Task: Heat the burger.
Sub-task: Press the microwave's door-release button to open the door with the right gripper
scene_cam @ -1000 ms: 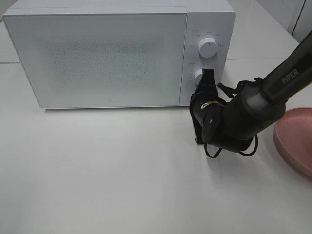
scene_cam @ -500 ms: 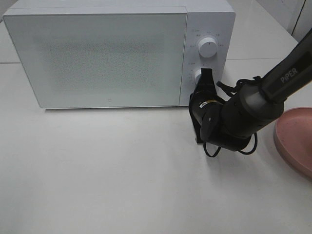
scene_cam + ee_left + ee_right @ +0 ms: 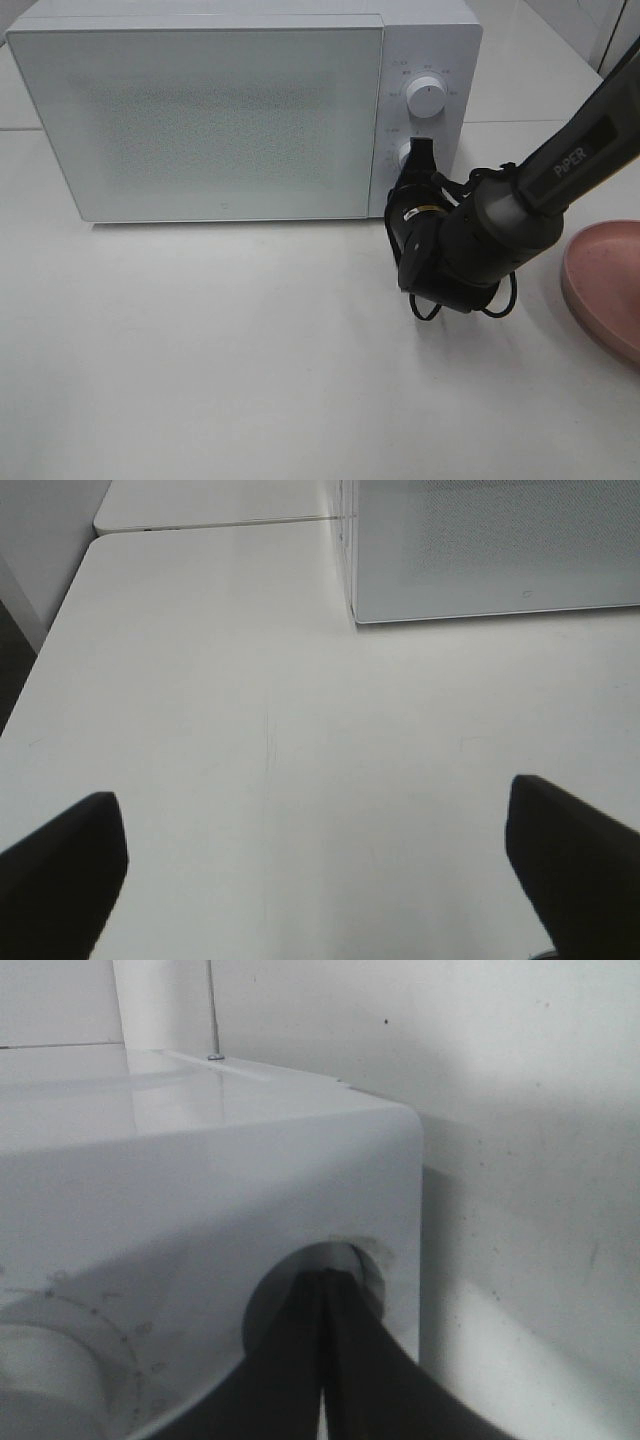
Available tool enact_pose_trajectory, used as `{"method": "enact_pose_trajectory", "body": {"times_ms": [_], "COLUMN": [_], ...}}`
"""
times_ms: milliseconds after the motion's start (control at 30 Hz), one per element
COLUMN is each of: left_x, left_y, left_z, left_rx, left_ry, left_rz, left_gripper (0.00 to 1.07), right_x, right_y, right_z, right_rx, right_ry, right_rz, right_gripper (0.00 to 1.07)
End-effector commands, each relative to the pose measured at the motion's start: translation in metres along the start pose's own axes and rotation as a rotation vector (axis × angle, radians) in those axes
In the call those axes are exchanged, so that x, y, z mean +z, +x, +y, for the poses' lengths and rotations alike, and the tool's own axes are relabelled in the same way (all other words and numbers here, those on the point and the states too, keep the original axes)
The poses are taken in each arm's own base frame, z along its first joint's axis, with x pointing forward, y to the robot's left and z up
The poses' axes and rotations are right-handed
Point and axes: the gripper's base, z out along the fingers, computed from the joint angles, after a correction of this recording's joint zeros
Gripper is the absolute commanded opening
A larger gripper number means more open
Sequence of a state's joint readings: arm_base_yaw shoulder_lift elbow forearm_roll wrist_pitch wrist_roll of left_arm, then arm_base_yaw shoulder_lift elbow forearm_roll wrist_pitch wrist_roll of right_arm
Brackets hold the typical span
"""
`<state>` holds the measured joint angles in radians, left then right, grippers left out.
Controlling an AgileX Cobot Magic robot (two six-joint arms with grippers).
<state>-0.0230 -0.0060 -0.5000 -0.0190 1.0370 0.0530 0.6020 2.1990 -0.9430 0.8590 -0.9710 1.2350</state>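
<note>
On microwave's [image 3: 200,120] door button, seemingly, closed jaws.

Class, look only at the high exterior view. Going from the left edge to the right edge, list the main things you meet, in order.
microwave door → right gripper → pink plate

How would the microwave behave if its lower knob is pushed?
The microwave looks broad and boxy, flat on the table, so it likely will not tip. The smooth table might let it slide slightly. The round lower knob likely turns, not bends.
</note>
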Motion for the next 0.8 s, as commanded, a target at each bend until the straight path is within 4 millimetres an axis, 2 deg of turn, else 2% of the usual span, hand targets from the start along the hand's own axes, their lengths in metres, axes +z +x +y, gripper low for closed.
{"method": "enact_pose_trajectory", "body": {"times_ms": [33, 433, 800], "left_x": [-0.002, -0.002, -0.002], "left_y": [0.002, 0.002, 0.002], "left_z": [0.0, 0.0, 0.0], "left_rx": [-0.002, -0.002, -0.002], "left_ry": [0.002, 0.001, 0.001], "left_rz": [-0.019, -0.019, -0.019], "left_gripper": [0.98, 0.98, 0.98], "right_x": [0.01, 0.025, 0.026], "right_y": [0.003, 0.016, 0.015], "right_z": [0.028, 0.029, 0.028], "right_rx": [0.005, 0.028, 0.017], "right_ry": [-0.181, -0.158, -0.152], "right_rz": [0.004, 0.02, 0.005], "right_gripper": [0.0, 0.0, 0.0]}}
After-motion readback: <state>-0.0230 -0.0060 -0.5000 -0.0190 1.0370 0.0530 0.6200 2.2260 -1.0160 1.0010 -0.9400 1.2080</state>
